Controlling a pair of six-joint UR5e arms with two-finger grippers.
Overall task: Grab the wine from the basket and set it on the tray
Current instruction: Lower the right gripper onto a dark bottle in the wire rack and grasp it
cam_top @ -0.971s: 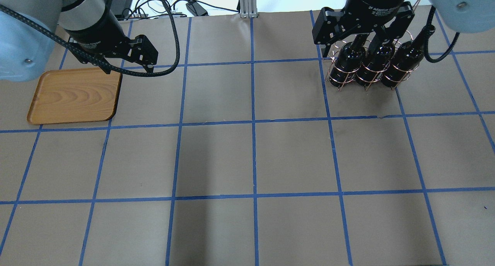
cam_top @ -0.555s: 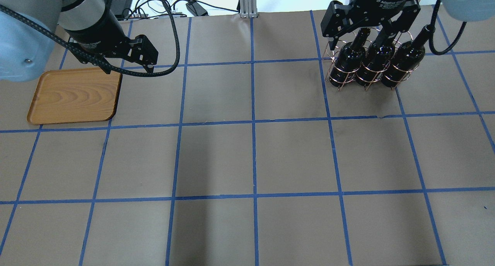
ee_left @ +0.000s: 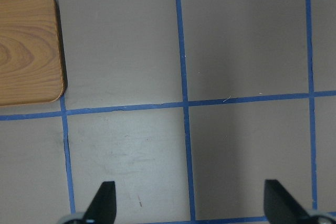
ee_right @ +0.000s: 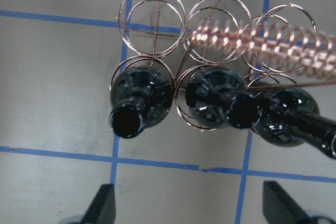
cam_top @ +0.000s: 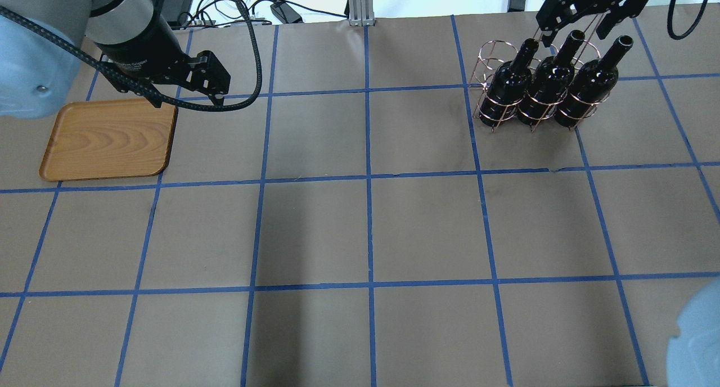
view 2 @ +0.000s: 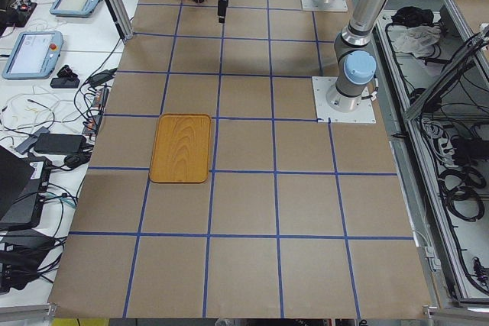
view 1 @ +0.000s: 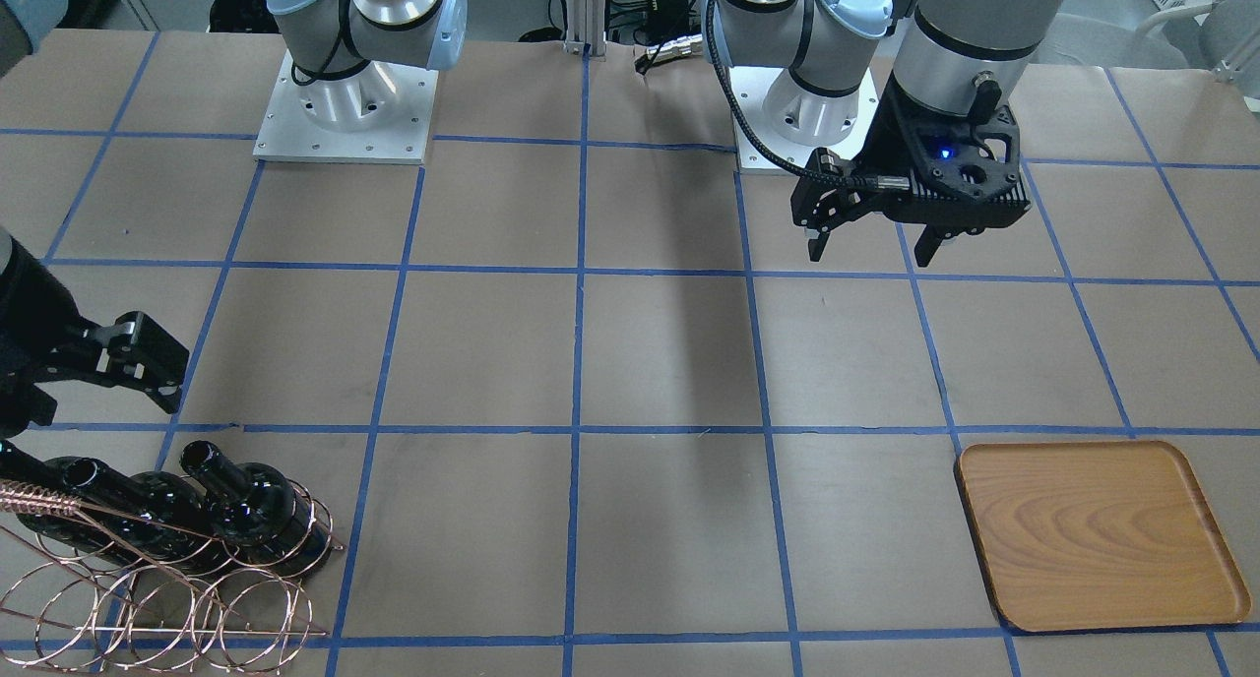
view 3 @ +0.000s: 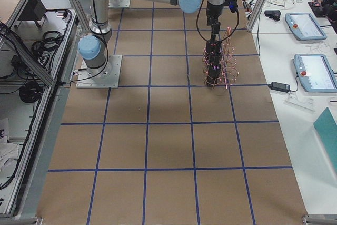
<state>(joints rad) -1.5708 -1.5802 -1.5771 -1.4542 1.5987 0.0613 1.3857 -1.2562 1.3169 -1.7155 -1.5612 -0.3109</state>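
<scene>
Three black wine bottles (cam_top: 548, 83) stand upright in the near row of the copper wire basket (cam_top: 488, 55) at the table's far right; its far rings are empty. They also show in the right wrist view (ee_right: 139, 103), under the twisted basket handle (ee_right: 273, 43). My right gripper (cam_top: 579, 24) is open and empty, high above the bottle mouths, touching nothing. The wooden tray (cam_top: 107, 139) lies empty at the far left. My left gripper (cam_top: 185, 97) is open and empty, hovering high over the table, well off the tray's near right corner.
The table is brown paper with a blue tape grid. An aluminium post (cam_top: 359, 4) and cables stand at the far edge. In the front-facing view the basket (view 1: 148, 598) sits close to the table's edge, the tray (view 1: 1098, 534) opposite.
My right gripper has moved sideways and a little down, still open and empty. The bottles, the basket and my left arm have not moved.
</scene>
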